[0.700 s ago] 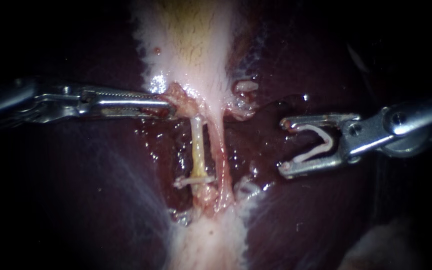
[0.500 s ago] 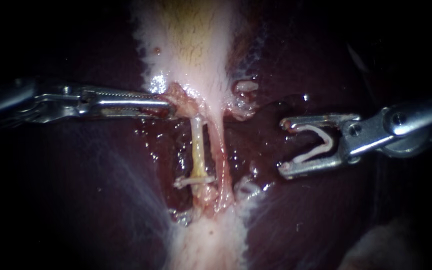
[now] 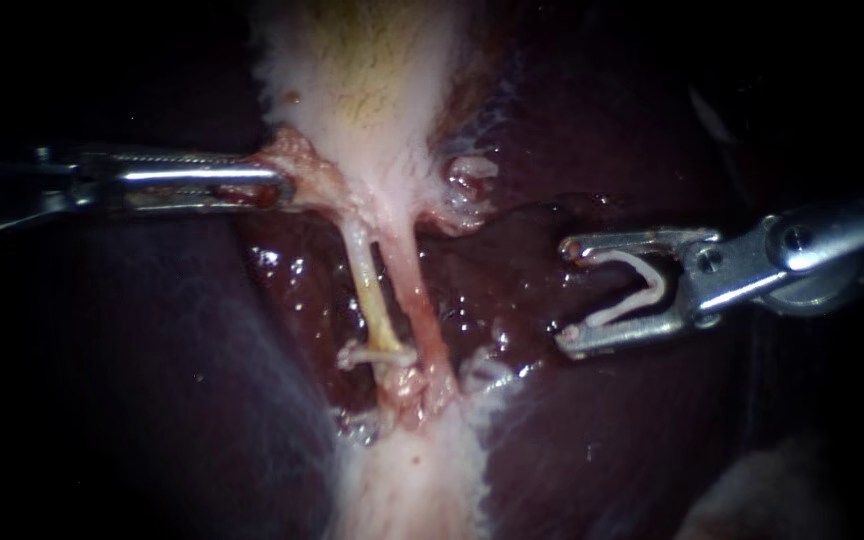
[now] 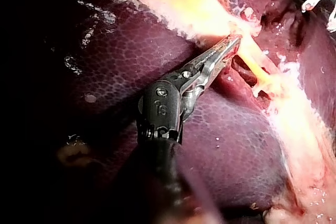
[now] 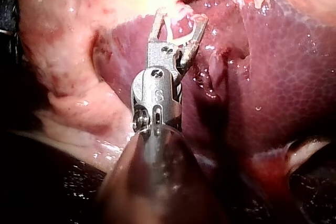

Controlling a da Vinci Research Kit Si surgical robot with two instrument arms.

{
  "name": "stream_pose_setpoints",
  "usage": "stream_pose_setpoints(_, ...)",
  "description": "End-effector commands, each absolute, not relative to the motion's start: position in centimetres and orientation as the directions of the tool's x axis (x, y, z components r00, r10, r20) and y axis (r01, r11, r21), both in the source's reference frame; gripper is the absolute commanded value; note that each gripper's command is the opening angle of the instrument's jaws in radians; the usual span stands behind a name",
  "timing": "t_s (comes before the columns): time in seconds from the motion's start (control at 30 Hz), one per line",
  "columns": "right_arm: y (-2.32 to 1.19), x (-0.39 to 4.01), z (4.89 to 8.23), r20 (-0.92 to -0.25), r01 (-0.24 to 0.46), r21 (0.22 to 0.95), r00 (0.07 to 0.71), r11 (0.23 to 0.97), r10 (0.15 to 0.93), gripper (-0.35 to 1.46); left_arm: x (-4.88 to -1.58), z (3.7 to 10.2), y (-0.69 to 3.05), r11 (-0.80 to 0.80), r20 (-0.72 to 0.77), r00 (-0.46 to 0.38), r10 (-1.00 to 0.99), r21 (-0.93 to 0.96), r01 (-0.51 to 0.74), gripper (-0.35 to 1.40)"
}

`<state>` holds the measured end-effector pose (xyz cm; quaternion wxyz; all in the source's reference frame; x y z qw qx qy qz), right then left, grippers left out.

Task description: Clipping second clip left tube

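Since the left instrument [image 3: 274,186], jaws clenched on tissue [image 3: 302,165], has pulled leftward, the left tube [image 3: 366,290] stands stretched beyond its first clip [image 3: 377,354], likely giving room; the right instrument [image 3: 570,292] waits well right, jaws holding a loaded clip [image 3: 640,288].

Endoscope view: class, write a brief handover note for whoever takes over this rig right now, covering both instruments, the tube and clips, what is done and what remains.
Left instrument: jaws shut on tissue at the base of the gallbladder, holding it leftward.
Right instrument: jaws open, holding a loaded clip, over the liver, apart from the left tube.
Done: one placed clip sits across the left tube's lower end.
Left: the second clip is not yet on. Likely next, bring the loaded clip around the left tube above the placed clip and close it.
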<state>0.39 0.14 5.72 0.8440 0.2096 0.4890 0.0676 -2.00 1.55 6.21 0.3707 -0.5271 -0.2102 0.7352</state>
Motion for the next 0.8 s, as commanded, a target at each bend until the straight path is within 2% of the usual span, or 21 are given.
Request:
stream_pose_setpoints(0.03, 0.14, 0.39, 5.72, -0.797, 0.091, 0.420, 0.513, 0.903, 0.319, 0.50, -2.00, 6.17, 1.56, -0.638, -0.621, -0.169, 0.766, -0.700, -0.322, -0.35)
stream_pose_setpoints(0.33, 0.09, 0.46, 5.74, -0.800, 0.092, 0.412, 0.513, 0.906, 0.312, 0.50, -1.97, 6.17, 1.59, -0.642, -0.626, -0.165, 0.762, -0.697, -0.319, -0.35)
stream_pose_setpoints(0.47, 0.01, 0.62, 5.78, -0.794, 0.097, 0.434, 0.511, 0.896, 0.330, 0.50, -1.97, 6.22, 1.60, -0.642, -0.627, -0.165, 0.761, -0.696, -0.322, -0.35)
stream_pose_setpoints(0.57, -0.07, 0.75, 5.79, -0.789, 0.128, 0.466, 0.507, 0.875, 0.346, 0.50, -1.97, 6.23, 1.59, -0.643, -0.628, -0.165, 0.761, -0.695, -0.322, -0.35)
stream_pose_setpoints(0.8, -0.20, 1.10, 5.84, -0.775, 0.131, 0.501, 0.508, 0.856, 0.376, 0.50, -1.98, 6.23, 1.59, -0.643, -0.628, -0.165, 0.761, -0.695, -0.323, -0.35)
